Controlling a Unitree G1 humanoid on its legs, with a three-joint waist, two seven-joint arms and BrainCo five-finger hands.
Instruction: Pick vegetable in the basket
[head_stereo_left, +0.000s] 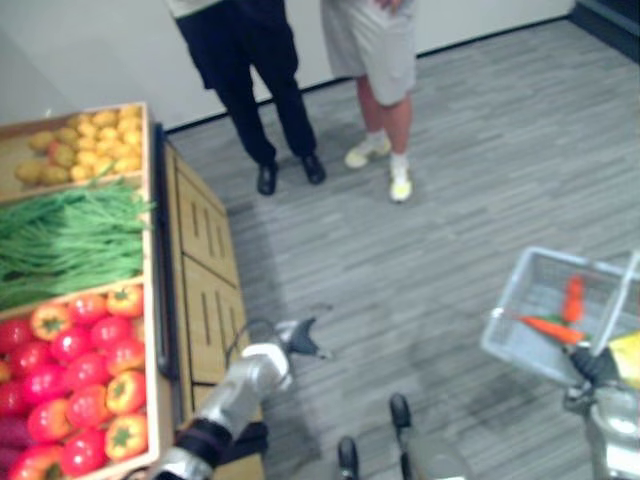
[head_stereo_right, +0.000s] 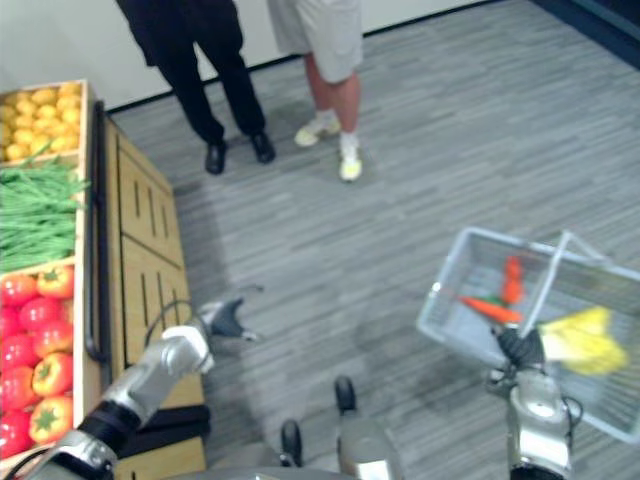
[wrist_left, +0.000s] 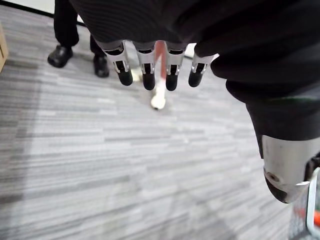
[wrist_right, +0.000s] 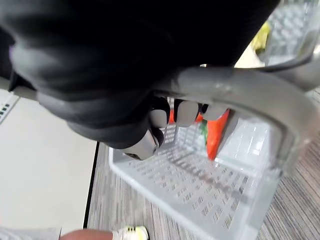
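At right, near | right robot hand (wrist_right: 186, 113) clenched round basket handle (wrist_right: 240, 95) | left robot hand (head_stereo_left: 298, 338) released, empty | risk: a swing could have spilled carrots (head_stereo_right: 488, 308)

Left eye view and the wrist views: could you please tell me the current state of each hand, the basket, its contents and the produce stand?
Basket: held by its handle, partly filled.
Carrots: lying inside the basket.
Right hand: shut on the basket handle.
Left hand: open, empty, over the floor.
Wooden stand: bins mostly full, with tomatoes and green beans.
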